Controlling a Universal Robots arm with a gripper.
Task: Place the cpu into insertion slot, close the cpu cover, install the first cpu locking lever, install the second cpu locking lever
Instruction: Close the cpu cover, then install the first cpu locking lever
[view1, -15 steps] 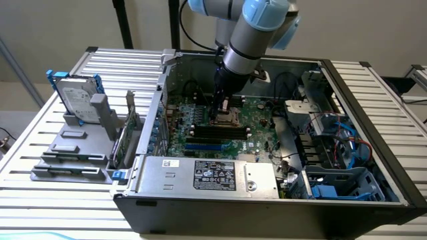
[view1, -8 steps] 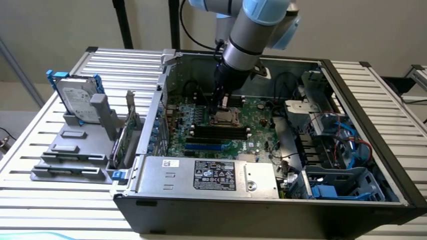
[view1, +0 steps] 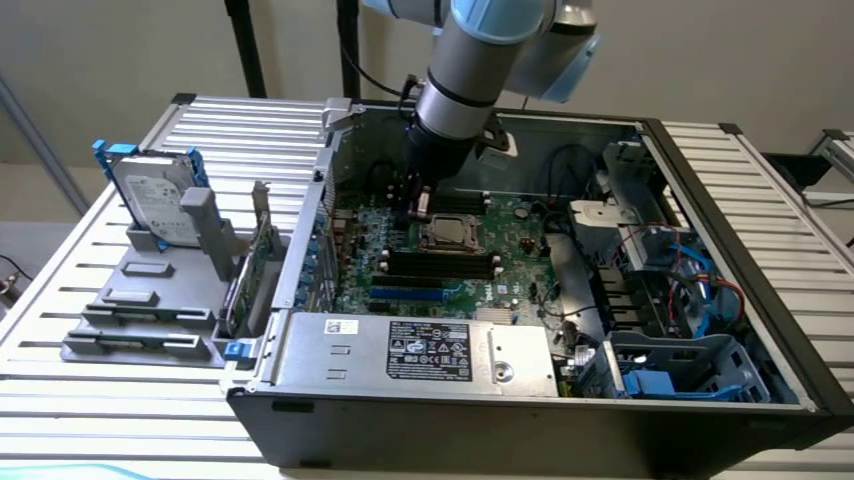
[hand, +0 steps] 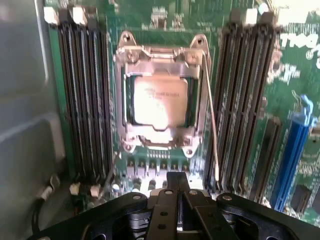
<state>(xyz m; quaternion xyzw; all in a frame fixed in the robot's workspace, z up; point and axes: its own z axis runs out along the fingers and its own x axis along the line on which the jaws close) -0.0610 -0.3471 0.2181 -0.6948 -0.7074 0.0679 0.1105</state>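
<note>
Nearest my wrist camera, the black two-fingered tool (hand: 178, 192) has its fingers pressed together on nothing and hovers just short of the small square silver-rimmed insertion slot (hand: 161, 145). The flat silver-topped cpu (hand: 159, 100) lies seated in that slot, the thin silvery metal cpu cover (hand: 121, 95) folded down around it. A thin wire lever (hand: 212, 125) runs along one side. Long black memory slots (hand: 82, 100) flank it on the green circuit board (hand: 295, 75), inside the open black computer case (view1: 534, 430) on the slatted metal worktop (view1: 80, 400).

A slatted metal table (view1: 80, 400) spans the frame. An open computer case (view1: 534, 425) sits centre-right on it. A grey fixture (view1: 140, 315) stands at left.
</note>
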